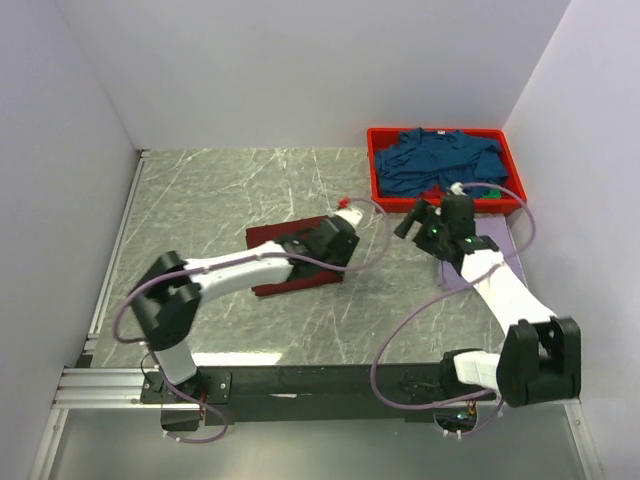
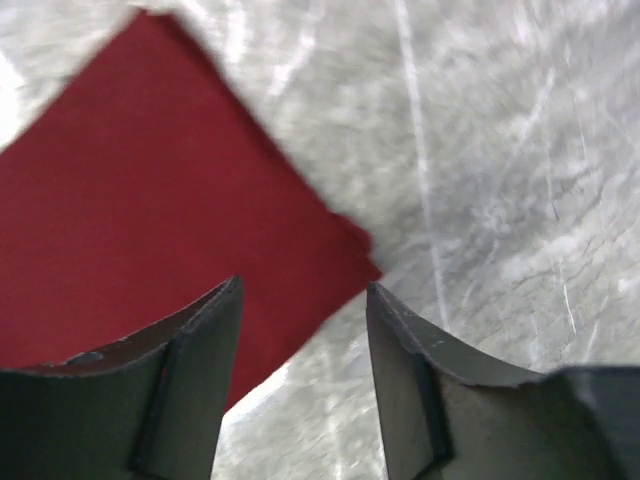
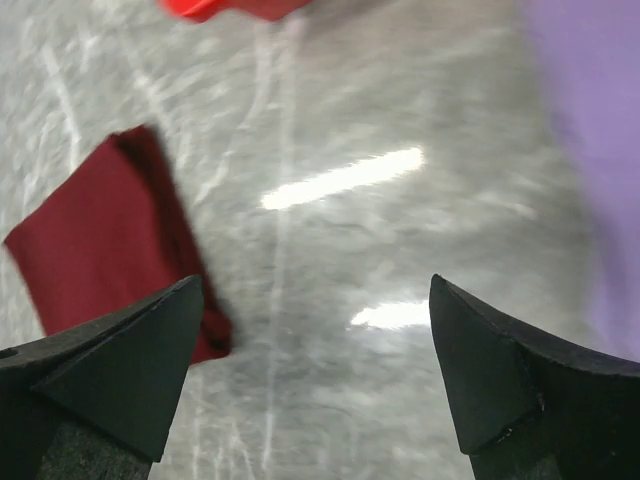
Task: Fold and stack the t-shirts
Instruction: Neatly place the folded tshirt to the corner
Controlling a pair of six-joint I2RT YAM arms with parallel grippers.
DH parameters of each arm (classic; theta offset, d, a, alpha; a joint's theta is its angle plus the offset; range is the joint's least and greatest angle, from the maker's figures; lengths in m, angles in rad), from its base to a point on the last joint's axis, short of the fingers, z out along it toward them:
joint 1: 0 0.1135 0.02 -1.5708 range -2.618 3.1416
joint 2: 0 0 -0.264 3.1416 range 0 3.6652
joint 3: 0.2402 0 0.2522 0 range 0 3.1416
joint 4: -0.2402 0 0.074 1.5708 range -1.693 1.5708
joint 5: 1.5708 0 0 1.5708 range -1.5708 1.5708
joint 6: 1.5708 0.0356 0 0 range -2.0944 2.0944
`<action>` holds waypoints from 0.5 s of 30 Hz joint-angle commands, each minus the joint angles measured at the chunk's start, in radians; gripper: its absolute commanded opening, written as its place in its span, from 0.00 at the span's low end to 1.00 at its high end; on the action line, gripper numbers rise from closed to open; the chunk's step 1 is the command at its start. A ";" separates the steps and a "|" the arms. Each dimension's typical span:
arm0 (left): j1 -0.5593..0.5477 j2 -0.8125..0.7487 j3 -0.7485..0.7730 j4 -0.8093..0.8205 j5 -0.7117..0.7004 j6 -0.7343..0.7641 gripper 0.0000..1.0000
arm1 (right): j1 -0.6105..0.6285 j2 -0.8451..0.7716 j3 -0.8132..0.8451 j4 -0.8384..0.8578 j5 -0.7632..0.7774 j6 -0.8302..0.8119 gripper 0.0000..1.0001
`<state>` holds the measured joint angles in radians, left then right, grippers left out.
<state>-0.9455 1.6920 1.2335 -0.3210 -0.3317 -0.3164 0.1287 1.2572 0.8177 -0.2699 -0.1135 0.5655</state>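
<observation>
A folded dark maroon t-shirt (image 1: pixel 283 262) lies flat at mid-table, also showing in the left wrist view as the maroon t-shirt (image 2: pixel 150 200) and in the right wrist view as the maroon t-shirt (image 3: pixel 100 240). My left gripper (image 1: pixel 340 232) hovers over its right corner, and the left gripper (image 2: pixel 303 290) is open with nothing between the fingers. A pale lavender t-shirt (image 1: pixel 458 277) lies under the right arm, its edge seen as the lavender t-shirt (image 3: pixel 590 150). My right gripper (image 1: pixel 412 222) is between the two shirts; the right gripper (image 3: pixel 315 285) is wide open over bare table. Teal-blue t-shirts (image 1: pixel 440 160) are piled in the bin.
The red plastic bin (image 1: pixel 375 170) stands at the back right, close behind the right gripper; its corner shows as the red bin (image 3: pixel 230 8). White walls close in the left, back and right of the grey marbled table (image 1: pixel 220 190).
</observation>
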 commanded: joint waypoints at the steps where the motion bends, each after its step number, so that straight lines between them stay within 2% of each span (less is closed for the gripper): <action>1: -0.055 0.096 0.087 -0.032 -0.070 0.056 0.57 | -0.050 -0.085 -0.029 -0.068 0.035 -0.021 1.00; 8: -0.140 0.256 0.207 -0.072 -0.147 0.102 0.48 | -0.087 -0.179 -0.084 -0.118 0.058 -0.041 1.00; 15: -0.164 0.359 0.247 -0.113 -0.224 0.131 0.49 | -0.107 -0.219 -0.137 -0.120 0.046 -0.046 1.00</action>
<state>-1.1065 2.0315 1.4368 -0.4065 -0.4911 -0.2195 0.0330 1.0641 0.6968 -0.3866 -0.0750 0.5350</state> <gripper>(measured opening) 0.490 0.996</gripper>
